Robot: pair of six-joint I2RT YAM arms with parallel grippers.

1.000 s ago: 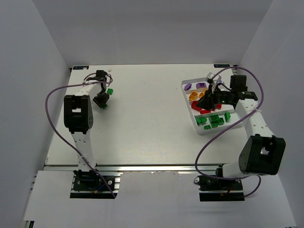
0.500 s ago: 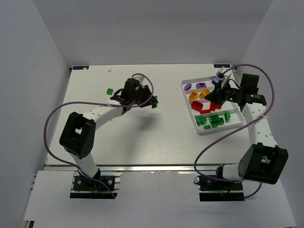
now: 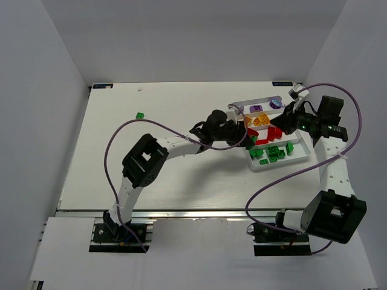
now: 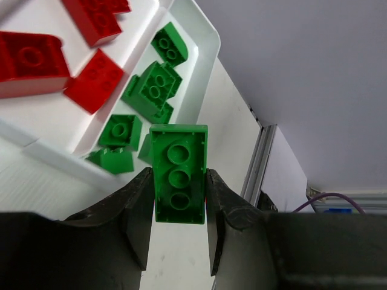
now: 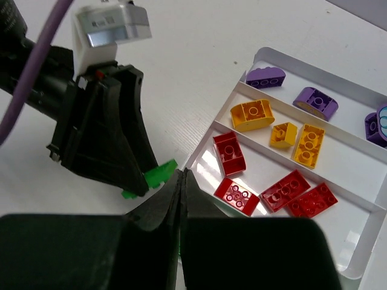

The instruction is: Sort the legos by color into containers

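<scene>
My left gripper reaches across to the near-left edge of the white tray and is shut on a green brick, held just short of the tray rim. Green legos, red legos, orange legos and purple legos lie in separate compartments. My right gripper is shut and empty above the tray. In the right wrist view its closed tips sit next to the held green brick and the left gripper.
One small green lego lies alone on the table at the far left. The left arm stretches across the middle of the table. White walls enclose the table on three sides.
My left arm has swung from the table's left side across to the tray, carrying the green brick. My right gripper has drawn back toward the far right over the tray.
</scene>
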